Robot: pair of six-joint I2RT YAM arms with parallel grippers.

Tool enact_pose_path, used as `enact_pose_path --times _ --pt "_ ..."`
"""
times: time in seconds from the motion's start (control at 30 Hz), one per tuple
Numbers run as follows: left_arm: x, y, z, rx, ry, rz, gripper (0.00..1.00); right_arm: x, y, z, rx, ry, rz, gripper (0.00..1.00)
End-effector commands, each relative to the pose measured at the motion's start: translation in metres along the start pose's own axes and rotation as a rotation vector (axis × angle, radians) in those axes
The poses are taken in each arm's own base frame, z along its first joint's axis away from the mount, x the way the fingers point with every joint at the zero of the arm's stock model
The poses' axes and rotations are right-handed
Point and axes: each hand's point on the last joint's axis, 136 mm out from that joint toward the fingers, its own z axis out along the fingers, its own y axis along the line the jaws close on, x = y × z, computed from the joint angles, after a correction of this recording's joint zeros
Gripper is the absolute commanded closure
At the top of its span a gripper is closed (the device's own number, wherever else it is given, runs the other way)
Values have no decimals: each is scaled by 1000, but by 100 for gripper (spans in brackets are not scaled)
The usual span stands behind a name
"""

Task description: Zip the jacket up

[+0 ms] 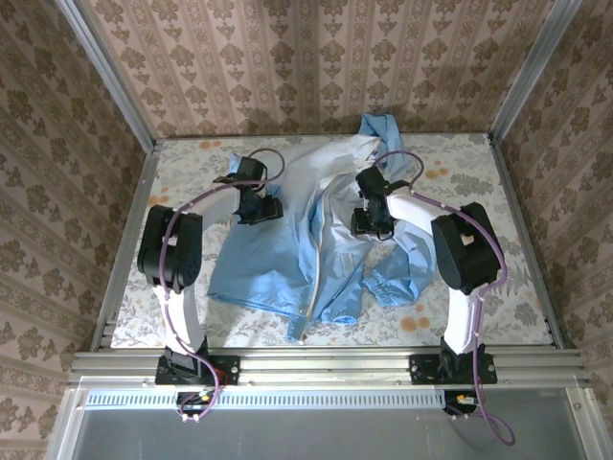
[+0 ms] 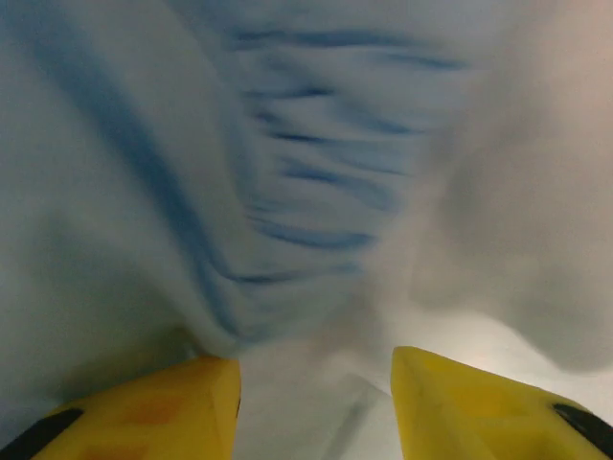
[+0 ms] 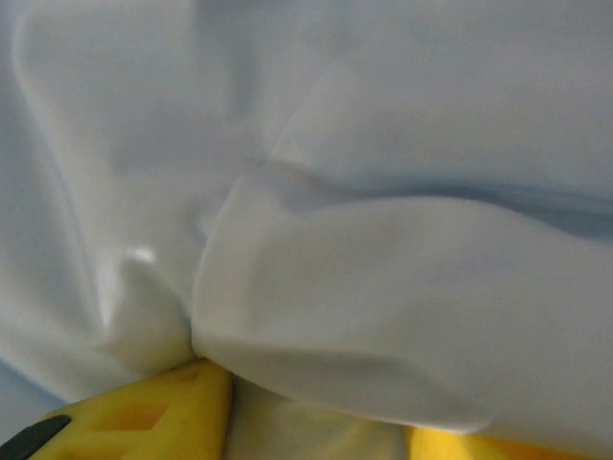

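Observation:
The light-blue-to-white jacket (image 1: 278,249) lies spread across the middle of the table, its front open. Its pale zipper strip (image 1: 312,287) runs down toward the near hem. My left gripper (image 1: 257,207) rests on the jacket's left upper part. In the left wrist view its yellow fingers (image 2: 163,407) stand apart with creased fabric (image 2: 306,220) between and beyond them, so the left gripper (image 2: 316,388) is open. My right gripper (image 1: 372,224) sits on the right front panel. A white fold (image 3: 383,307) bulges between its spread fingers (image 3: 153,417), partly covering the right one.
The floral table top (image 1: 479,192) shows around the jacket. Patterned walls and metal posts close in the back and sides. A blue cuff (image 1: 388,287) bunches near the right arm, and the collar (image 1: 381,129) reaches the back wall.

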Motion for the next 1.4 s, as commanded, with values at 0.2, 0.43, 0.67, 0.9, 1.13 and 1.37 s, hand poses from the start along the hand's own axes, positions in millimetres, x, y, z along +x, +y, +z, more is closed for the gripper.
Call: enact_pose_path --times 0.2,0.43,0.67,0.9,1.13,1.37 --pt "45 96 -13 -53 36 -276 54 -53 -7 31 28 44 6 59" --pt "62 143 -32 -69 7 -412 57 -102 -23 45 78 34 1 60" --pt "62 156 -39 -82 -14 -466 57 -139 -29 21 97 -26 -20 61" --pt "50 136 -75 -52 -66 -370 58 -121 0 -34 31 -77 -76 57" --pt "67 114 -127 -102 -84 -238 57 -50 27 -75 -30 -114 -129 57" --pt "133 70 -115 -109 12 -105 58 39 68 -62 -94 -30 -174 58"
